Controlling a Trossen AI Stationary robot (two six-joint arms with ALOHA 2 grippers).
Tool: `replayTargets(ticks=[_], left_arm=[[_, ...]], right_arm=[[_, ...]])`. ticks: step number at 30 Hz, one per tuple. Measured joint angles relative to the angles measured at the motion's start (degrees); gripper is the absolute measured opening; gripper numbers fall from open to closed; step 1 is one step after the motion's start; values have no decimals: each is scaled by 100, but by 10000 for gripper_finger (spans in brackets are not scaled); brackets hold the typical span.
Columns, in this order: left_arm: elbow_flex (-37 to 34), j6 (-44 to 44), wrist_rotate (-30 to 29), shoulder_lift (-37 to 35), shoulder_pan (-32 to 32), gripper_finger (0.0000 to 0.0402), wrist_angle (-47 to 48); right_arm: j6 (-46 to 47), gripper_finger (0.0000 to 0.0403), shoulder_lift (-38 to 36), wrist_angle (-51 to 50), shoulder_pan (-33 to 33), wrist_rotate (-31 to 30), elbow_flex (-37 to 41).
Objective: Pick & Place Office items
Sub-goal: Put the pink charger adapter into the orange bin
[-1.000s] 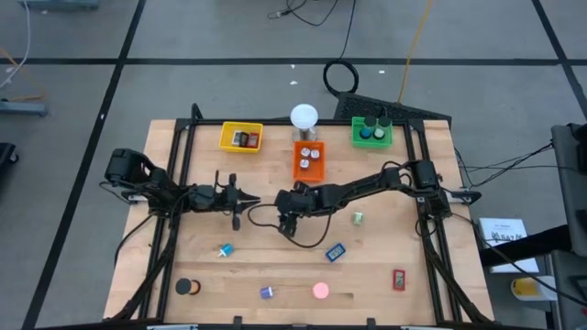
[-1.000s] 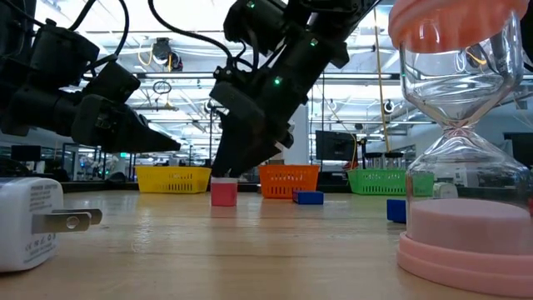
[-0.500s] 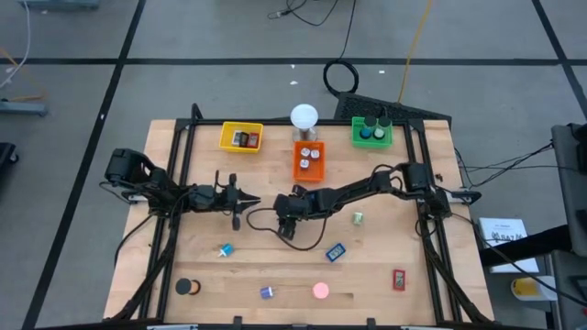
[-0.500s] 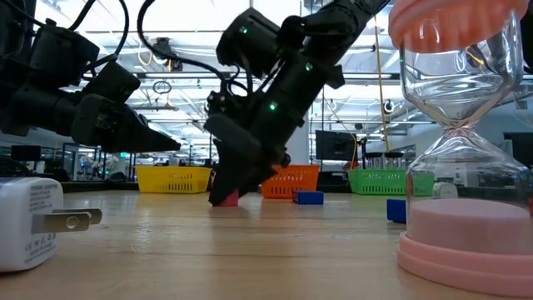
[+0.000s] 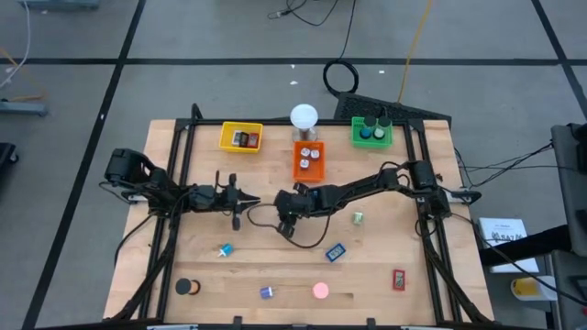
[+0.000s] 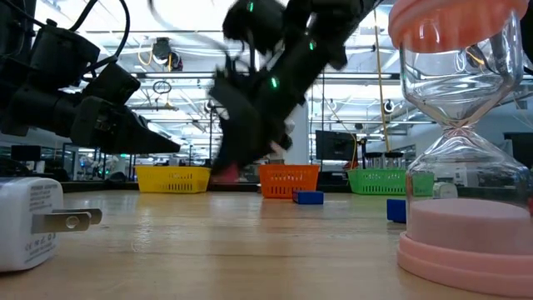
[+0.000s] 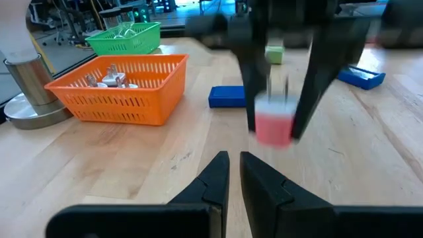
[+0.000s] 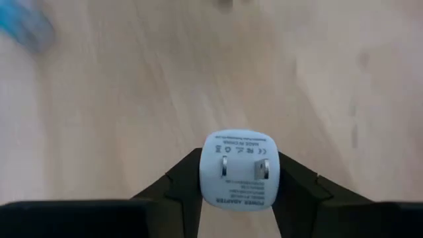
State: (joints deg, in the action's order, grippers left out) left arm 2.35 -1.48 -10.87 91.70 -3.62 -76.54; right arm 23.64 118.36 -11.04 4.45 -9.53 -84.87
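Observation:
My right gripper is shut on a thumb-sized office item. The item looks red from the side in the left wrist view. In the right wrist view it shows a white face with two metal prongs. The gripper hangs over the table's middle, a little above the wood. My left gripper stays shut and empty left of the middle, pointing toward the held item. My right gripper pinches the item between its two fingers, one on each of two opposite sides. The fingers slant down from the table's right side. The item is lifted clear of the table, its white pronged face turned up toward the wrist.
A yellow tray, an orange tray, a green tray and a white globe lamp stand along the far edge. Loose pieces lie on the near half: blue, red, pink, black.
My right gripper sank onto the red item, which stood on the table, and took hold of it. It then rose, and the item now hangs clear of the wood.

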Motion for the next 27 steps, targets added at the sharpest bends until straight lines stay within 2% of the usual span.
replayTargets(ticks=[5,9,13,17,19,27], left_arm=[[0,0,0,0,-2,42,6],[0,-11,0,0,0,42,-1],[0,2,-2,0,-1,42,-10],[0,10,-1,0,-2,42,-5],[0,4,-3,0,0,42,6],[0,-9,-6,0,0,42,51]], right_arm=[[644,134,-825,-917,-84,-784,-10],[1168,130,-1295,-1864,-459,-1327,-3],[1386,130,-1302,-2272,-1005,-1267,14],[1319,131,-944,-1963,-1383,-818,104],[1307,131,-864,-2170,-1474,-820,188],[1456,131,-751,-1757,-1740,-826,519]])
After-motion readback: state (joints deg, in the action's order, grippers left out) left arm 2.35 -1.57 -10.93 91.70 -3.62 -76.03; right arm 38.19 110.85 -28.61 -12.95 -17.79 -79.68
